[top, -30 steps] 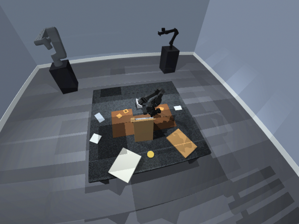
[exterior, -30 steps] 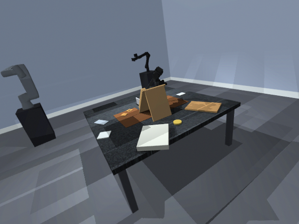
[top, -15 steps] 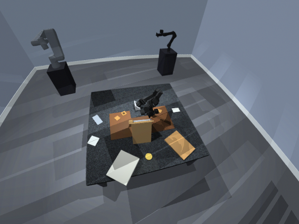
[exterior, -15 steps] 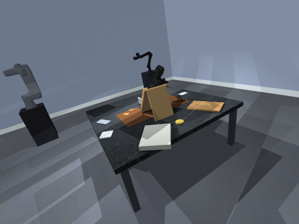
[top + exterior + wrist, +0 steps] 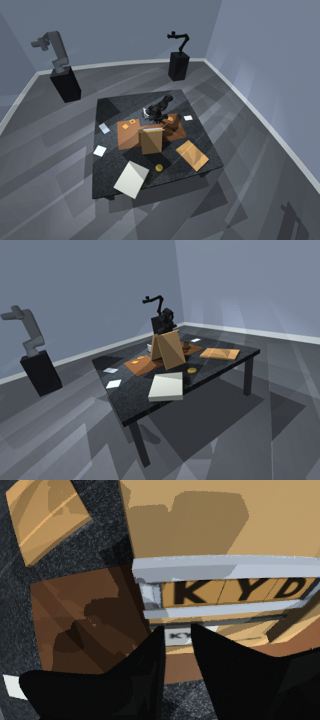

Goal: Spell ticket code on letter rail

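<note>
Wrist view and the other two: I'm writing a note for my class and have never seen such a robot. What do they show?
One black arm works at a dark table. The top view looks down; the exterior view looks from the side. The wrist view looks past the gripper, its two dark fingers a little apart, holding nothing. Beyond them, a rail on the board shows K, Y, D. Nearby lie a yellow disc and a white block.

The letter tiles (image 5: 239,591) are orange-tan with bold black letters, framed by a pale grey-blue rail (image 5: 185,570). The board (image 5: 151,142) (image 5: 171,349) (image 5: 200,525) is tan, above a speckled charcoal counter (image 5: 108,165) (image 5: 129,405) (image 5: 110,525). The near disc (image 5: 158,167) (image 5: 192,370) is yellow.
</note>
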Tool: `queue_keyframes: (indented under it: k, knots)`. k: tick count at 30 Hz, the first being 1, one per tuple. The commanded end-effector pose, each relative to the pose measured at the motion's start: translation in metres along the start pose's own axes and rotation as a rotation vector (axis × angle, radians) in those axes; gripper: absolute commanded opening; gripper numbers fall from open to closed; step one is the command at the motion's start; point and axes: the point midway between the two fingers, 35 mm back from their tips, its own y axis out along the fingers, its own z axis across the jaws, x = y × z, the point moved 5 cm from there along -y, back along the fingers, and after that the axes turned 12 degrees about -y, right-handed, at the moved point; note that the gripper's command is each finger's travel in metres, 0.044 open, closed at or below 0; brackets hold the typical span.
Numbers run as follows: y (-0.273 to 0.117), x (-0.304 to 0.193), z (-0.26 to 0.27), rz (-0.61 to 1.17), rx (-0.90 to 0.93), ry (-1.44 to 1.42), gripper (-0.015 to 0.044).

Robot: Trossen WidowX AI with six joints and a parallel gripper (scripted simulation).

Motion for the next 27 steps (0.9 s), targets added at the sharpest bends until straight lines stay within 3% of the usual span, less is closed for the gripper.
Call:
queue_keyframes:
  k: [1,8,11,27]
  knots:
    - [-0.036,-0.027,-0.027,-0.173,-0.02,0.015,0.0184]
    - [-0.094,-0.093,-0.061,-0.513,-0.123,0.001,0.0367]
    - [-0.104,-0.109,-0.066,-0.582,-0.156,-0.004,0.044]
    - [-0.104,-0.109,-0.066,-0.582,-0.156,-0.004,0.044]
